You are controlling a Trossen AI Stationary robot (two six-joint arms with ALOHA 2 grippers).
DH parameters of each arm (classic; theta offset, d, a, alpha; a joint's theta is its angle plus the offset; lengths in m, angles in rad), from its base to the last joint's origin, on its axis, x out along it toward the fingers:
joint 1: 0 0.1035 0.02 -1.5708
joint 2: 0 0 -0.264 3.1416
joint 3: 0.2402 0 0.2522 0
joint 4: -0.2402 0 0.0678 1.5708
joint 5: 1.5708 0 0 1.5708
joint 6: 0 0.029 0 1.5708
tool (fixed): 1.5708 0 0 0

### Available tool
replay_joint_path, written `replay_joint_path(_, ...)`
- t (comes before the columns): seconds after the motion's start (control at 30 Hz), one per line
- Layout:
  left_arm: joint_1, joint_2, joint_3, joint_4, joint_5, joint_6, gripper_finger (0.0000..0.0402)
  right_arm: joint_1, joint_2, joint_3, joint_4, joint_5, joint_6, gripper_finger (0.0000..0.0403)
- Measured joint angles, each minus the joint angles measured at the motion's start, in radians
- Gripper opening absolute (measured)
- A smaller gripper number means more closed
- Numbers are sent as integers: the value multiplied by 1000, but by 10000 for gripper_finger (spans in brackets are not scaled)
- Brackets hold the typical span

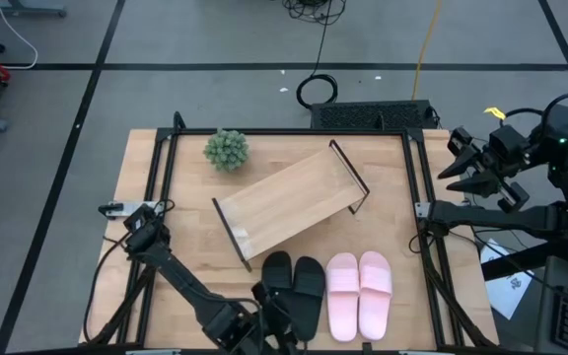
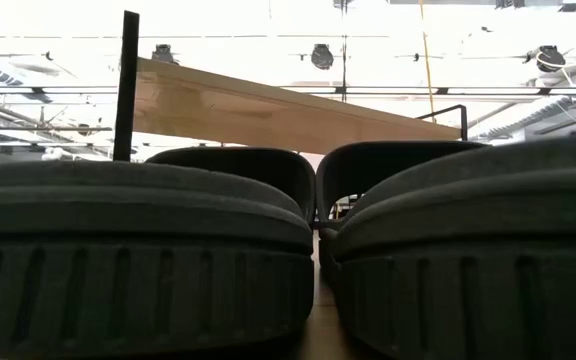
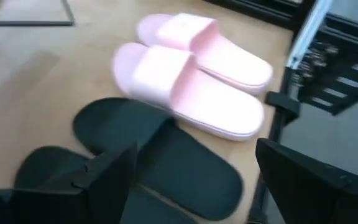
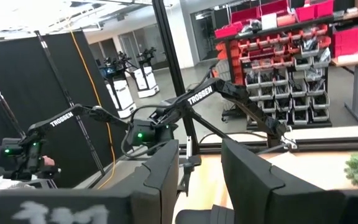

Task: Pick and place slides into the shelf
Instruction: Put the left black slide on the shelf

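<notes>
left tool (image 1: 282,325) sits wide open over the black slides (image 1: 294,288), gripping nothing. right tool (image 1: 469,163) waits part open past the bench's (image 1: 156,296) right edge, holding nothing.

High cam: straight down over whole table (image 1: 185,256); low cam: tabletop level, right up against black slides (image 2: 138,250); L wrist cam shares those slides w/ both.
</notes>
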Motion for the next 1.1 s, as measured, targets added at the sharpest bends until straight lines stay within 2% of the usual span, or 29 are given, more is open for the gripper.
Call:
replay_joint_path(0.1, 8, 0, 0, 91, 149, 62, 328, 0, 0, 0, -23, 3, 0, 111)
replay_joint_path(0.17, 7, 0, 2, 97, 193, 66, 326, 0, 0, 0, -27, 22, -1, 111)
replay_joint_path(0.37, -12, 48, 2, -105, 99, -57, 326, 0, 0, 0, -26, 30, -26, 111)
replay_joint_path(0.43, -9, 86, 2, -105, 102, -64, 325, 0, 0, 0, -27, 31, -26, 111)
replay_joint_path(0.53, 7, 150, 2, -116, 176, -48, 322, 0, 0, 0, -26, 31, -26, 111)
replay_joint_path(0.6, 18, 173, 0, -146, 191, -87, 322, 0, 0, 0, -26, 31, -26, 111)
replay_joint_path(0.7, 27, 168, 23, -179, 112, -115, 325, 0, 1, 0, -26, 31, -26, 111)
replay_joint_path(0.8, 24, 156, 80, -279, 39, -114, 324, 0, 0, 0, -26, 52, -26, 111)
replay_joint_path(0.97, 23, 160, 107, -379, 44, -98, 322, 0, 0, 0, -26, 54, -51, 111)
replay_joint_path(1.1, 27, 160, 107, -393, 46, -86, 326, 0, 0, 0, -26, 54, -56, 111)
